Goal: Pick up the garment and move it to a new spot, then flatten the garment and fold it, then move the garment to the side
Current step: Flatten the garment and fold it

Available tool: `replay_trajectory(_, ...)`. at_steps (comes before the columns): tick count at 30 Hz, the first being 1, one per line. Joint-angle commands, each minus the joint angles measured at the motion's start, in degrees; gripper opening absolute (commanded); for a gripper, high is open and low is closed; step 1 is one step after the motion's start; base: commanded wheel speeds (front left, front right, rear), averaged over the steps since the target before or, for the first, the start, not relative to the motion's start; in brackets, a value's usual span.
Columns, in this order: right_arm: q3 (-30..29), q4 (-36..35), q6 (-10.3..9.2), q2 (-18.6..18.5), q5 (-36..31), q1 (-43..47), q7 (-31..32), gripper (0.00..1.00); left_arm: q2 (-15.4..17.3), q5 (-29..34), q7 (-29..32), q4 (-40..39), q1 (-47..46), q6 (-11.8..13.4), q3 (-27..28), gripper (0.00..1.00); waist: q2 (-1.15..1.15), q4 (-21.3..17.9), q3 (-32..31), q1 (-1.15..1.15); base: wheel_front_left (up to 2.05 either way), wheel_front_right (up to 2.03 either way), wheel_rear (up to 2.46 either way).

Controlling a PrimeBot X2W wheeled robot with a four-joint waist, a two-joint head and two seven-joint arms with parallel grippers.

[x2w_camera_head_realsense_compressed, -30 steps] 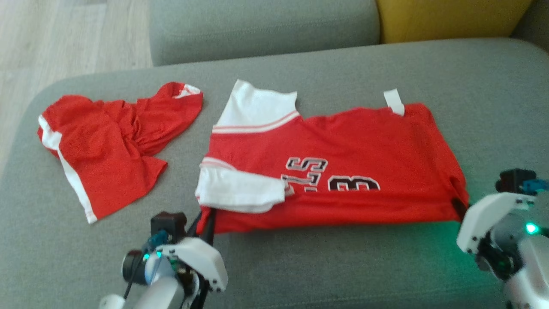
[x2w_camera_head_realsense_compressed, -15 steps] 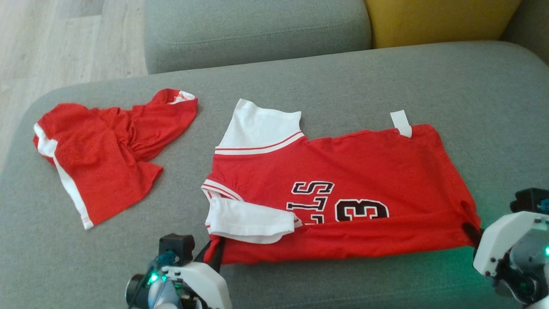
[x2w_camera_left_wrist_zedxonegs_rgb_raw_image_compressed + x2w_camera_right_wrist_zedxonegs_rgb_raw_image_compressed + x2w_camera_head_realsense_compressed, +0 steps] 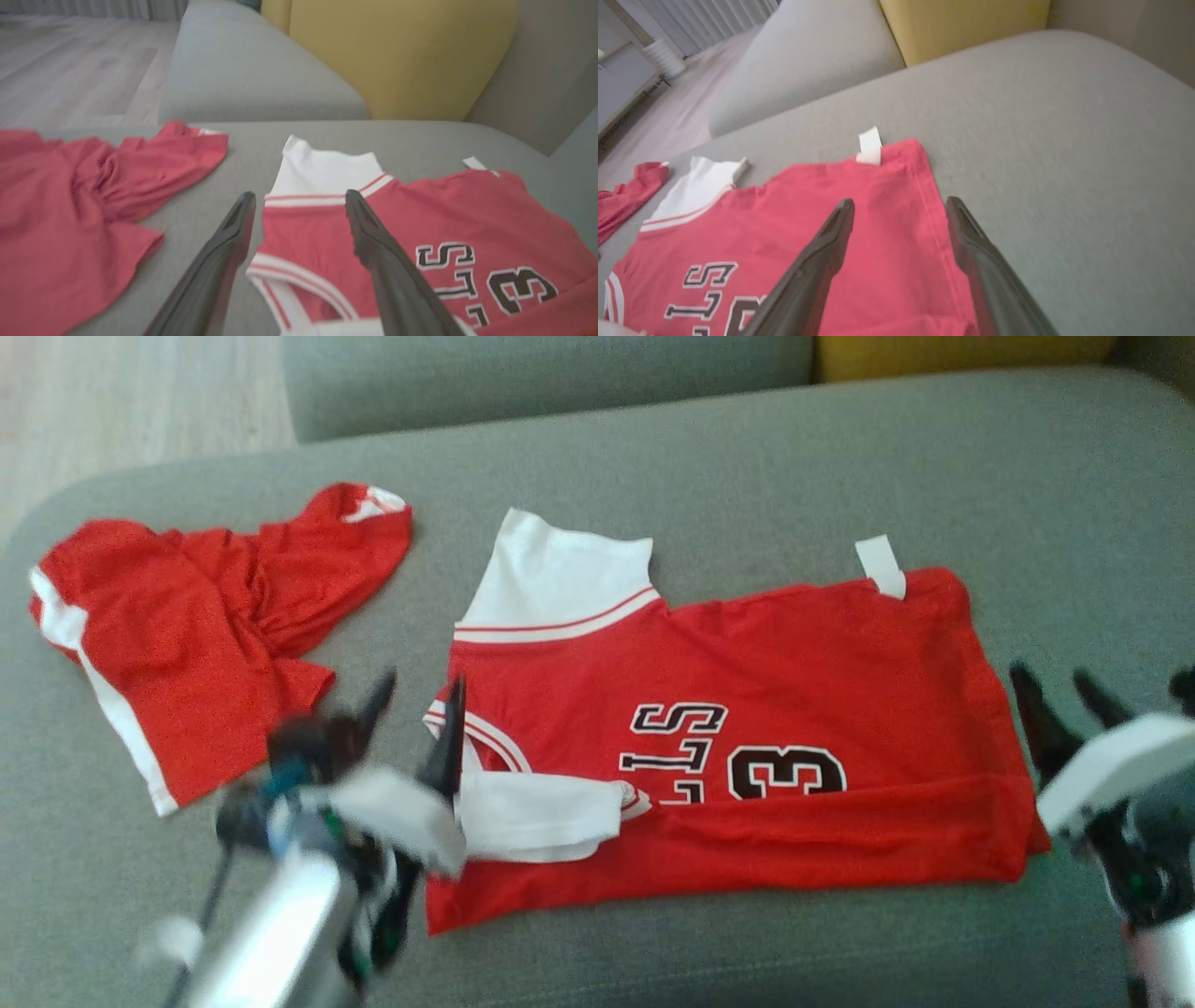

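The garment (image 3: 747,709) is a red jersey with white sleeves and black lettering, lying flat on the grey sofa seat (image 3: 747,476), its near long edge folded over. My left gripper (image 3: 415,714) is open above the jersey's left end near the folded white sleeve (image 3: 537,817), holding nothing. In the left wrist view the open gripper (image 3: 299,205) frames the jersey (image 3: 448,219) shoulder. My right gripper (image 3: 1055,686) stands open just off the jersey's right end. In the right wrist view that gripper (image 3: 899,207) hangs above the jersey (image 3: 808,219) hem.
A second red garment with white trim (image 3: 196,616) lies crumpled on the seat's left. The grey backrest (image 3: 541,373) and a yellow cushion (image 3: 397,56) stand behind. Wood floor (image 3: 131,401) lies past the seat's left edge.
Both grippers were shut on the jersey's near corners; now both have let go, opened and lifted. The near edge lies folded over. The camera view has shifted.
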Motion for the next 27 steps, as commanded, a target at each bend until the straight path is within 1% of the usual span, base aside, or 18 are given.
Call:
replay_trajectory(1,1.86,-2.81,-0.05,-0.65,-0.56,-4.97,-2.95,1.0,1.7,0.94,-0.56,-2.64,-6.93,-0.68,2.75,1.0,0.0,-0.56,2.34,0.0,0.0,0.0,0.0)
replay_trajectory(2,2.32,-2.68,-0.05,-0.58,-0.68,-6.19,-4.32,1.0,2.1,0.9,-0.22,-2.65,-9.21,-1.25,3.16,1.0,0.0,-0.78,3.24,0.0,0.0,0.0,0.0)
replay_trajectory(4,3.36,-2.07,-0.05,-0.46,-1.12,-8.97,-6.97,1.0,3.0,0.82,1.27,-1.93,-14.4,-3.23,3.37,1.0,0.0,-1.34,5.17,0.0,0.0,0.0,0.0)
replay_trajectory(6,4.41,-0.87,-0.05,-0.31,-1.84,-12.05,-9.14,1.0,3.06,-1.52,4.23,-0.13,-19.73,-6.49,3.86,1.0,0.0,-2.13,7.34,0.0,0.0,0.0,0.0)
replay_trajectory(9,6.49,1.49,-0.05,-0.16,-2.99,-16.68,-11.67,1.0,3.87,-4.57,10.43,4.75,-28.09,-11.67,3.85,1.0,0.0,-3.46,10.43,0.0,0.0,0.0,0.0)
replay_trajectory(11,8.27,3.05,-0.05,0.0,-3.45,-19.59,-12.78,1.0,4.47,-6.18,14.62,8.48,-33.47,-13.82,3.81,1.0,0.0,-4.57,12.33,0.0,0.0,0.0,0.0)
replay_trajectory(13,9.87,4.62,-0.05,0.12,-3.54,-22.21,-13.79,1.0,5.02,-7.76,19.08,12.24,-38.11,-15.31,3.22,1.0,0.0,-5.62,13.88,0.0,0.0,0.0,0.0)
replay_trajectory(16,11.86,6.78,-0.05,0.18,-3.41,-25.36,-15.26,1.0,6.3,-9.02,24.19,17.26,-43.83,-16.38,1.97,1.0,0.0,-7.05,15.72,0.0,0.0,0.0,0.0)
replay_trajectory(19,13.53,8.52,-0.05,0.13,-2.8,-27.54,-16.59,1.0,7.44,-9.11,26.83,21.41,-47.67,-16.79,0.27,1.0,0.0,-8.25,17.15,0.0,0.0,0.0,0.0)
replay_trajectory(20,14.38,9.49,-0.05,-0.01,-2.36,-28.56,-17.42,1.0,7.93,-9.14,27.8,23.93,-49.41,-16.92,-0.86,1.0,0.0,-8.91,17.85,0.0,0.0,0.0,0.0)
replay_trajectory(23,15.33,10.61,-0.05,-0.16,-1.73,-29.66,-18.47,1.0,8.75,-8.44,27.95,27.18,-51.39,-17.01,-2.74,1.0,0.0,-9.89,18.86,0.0,0.0,0.0,0.0)
replay_trajectory(27,16.42,11.61,-0.05,-0.27,-1.01,-30.6,-19.58,1.0,9.38,-6.76,26.73,30.89,-53.18,-17.05,-5.1,1.0,0.0,-11.03,20.01,0.0,0.0,0.0,0.0)
